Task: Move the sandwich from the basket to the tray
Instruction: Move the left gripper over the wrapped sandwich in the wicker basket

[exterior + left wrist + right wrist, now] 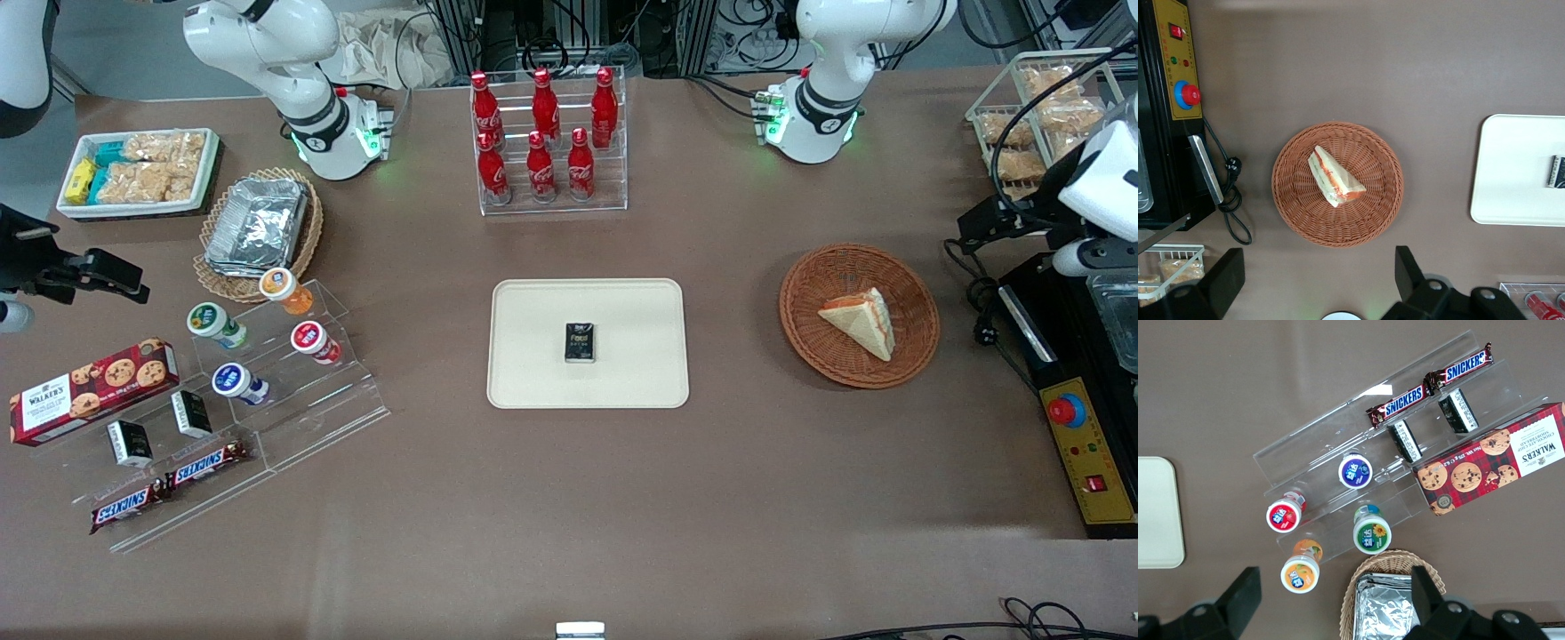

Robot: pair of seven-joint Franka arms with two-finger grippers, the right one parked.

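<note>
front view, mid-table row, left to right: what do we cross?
Cookie box → acrylic riser with the yogurt cups → tray holding a small black packet → basket with the sandwich → gripper, open, clear of the basket.

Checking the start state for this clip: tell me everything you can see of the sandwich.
The sandwich is a triangular wedge of white bread with orange-red and green filling along its cut edge. It lies flat in the reddish-brown wicker basket, touching only the weave. The gripper hangs open behind and to the right of the basket, clear of it.

Six red bottles [544,138] in rack, cookie box [92,389], Snickers bars [169,486]
</note>
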